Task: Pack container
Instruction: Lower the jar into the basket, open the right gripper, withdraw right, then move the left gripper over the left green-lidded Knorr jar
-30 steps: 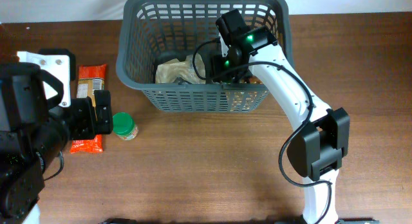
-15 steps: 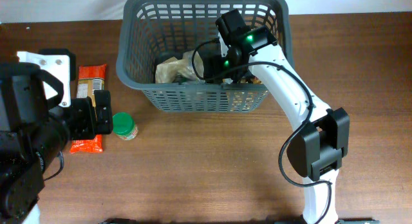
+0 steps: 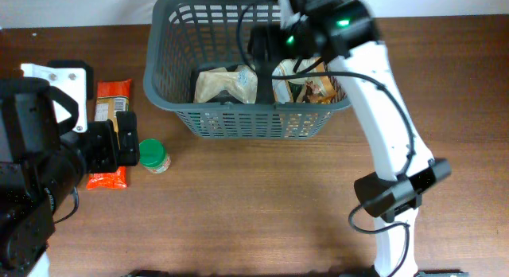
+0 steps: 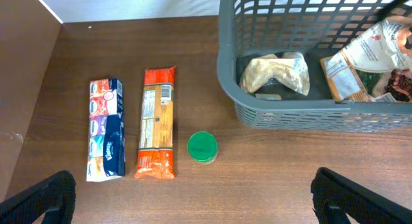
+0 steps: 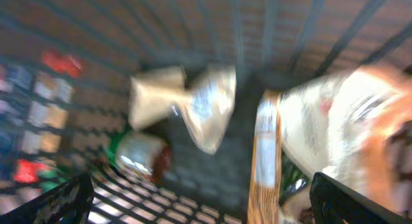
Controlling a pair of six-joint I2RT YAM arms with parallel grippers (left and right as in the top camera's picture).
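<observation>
- container [image 3: 250, 122]: far centre of table [image 3: 262, 205], open top up, long axis left-right.
- Already inside: tan bag [image 3: 225, 84] in left half, printed packets [image 3: 301, 87] in right half.
- Outside, left of container on table: tissue pack [image 4: 106, 130], orange packet [image 4: 158, 130], green-lidded jar [image 4: 202, 147]. Jar nearest the container wall, not touching.
- Pack and packet side by side, long axes near-far, square to the container's long axis.
- Left jaws: wide open, nothing held, hanging over the loose items. Container off to their right. Nearer arm for any pick, by my read.
- Right jaws: above container interior, apparently spread and empty. Wrist view too blurred for more.
- Likely next: left-arm pick, then carry right, up and over the near-left rim.
</observation>
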